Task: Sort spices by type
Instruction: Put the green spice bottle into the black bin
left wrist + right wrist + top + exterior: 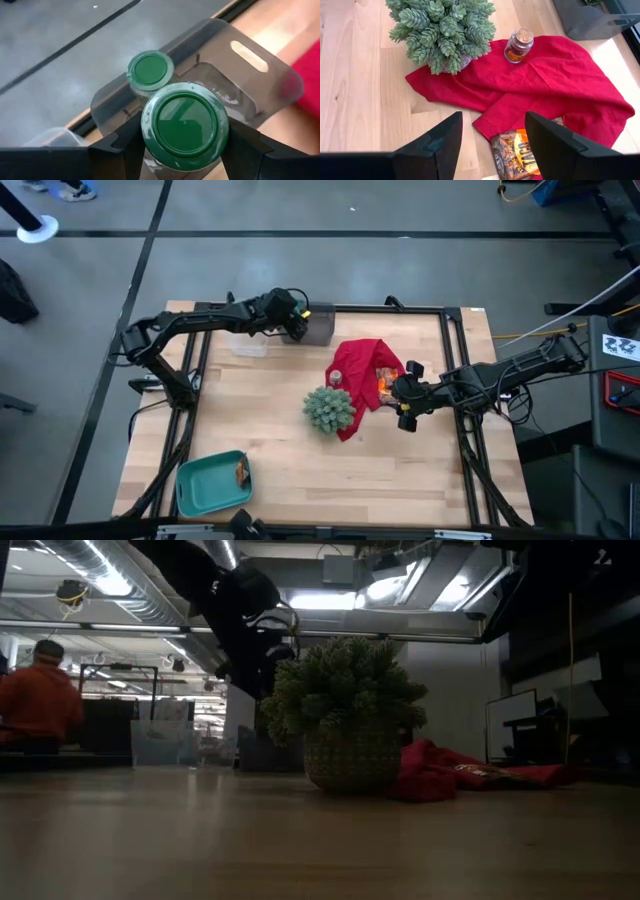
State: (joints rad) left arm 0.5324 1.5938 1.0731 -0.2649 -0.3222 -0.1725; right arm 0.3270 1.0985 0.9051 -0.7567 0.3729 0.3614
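Observation:
In the left wrist view, my left gripper [185, 150] is shut on a little jar with a green lid [185, 125] above a clear bin [260, 85] at the table's far edge. A second green-lidded jar [150, 71] stands inside that bin. My right gripper [492, 137] is open and hovers by the right edge of the red cloth [545, 85], well above an orange and brown packet [515, 155] lying there. A tan-brown jar with a cork top [518, 45] stands on the cloth beside the spiky green plant [442, 30]. From above, the left gripper [297, 320] and right gripper [402, 398] show. My left gripper pinches the green-lidded jar between its two fingers [125, 145], on the jar's sides just below the lid [150, 150]. The fingers come from above, pointing down. The jar is upright, lid up, over the clear bin; whether its base rests on anything is hidden by the jar itself.
A teal tray [205, 485] at the near left corner holds a brown packet [241, 473]. The plant [328, 408] stands mid-table at the cloth's left edge. A dark frame rail [455, 360] runs around the table. Bare wood lies near and left of the plant.

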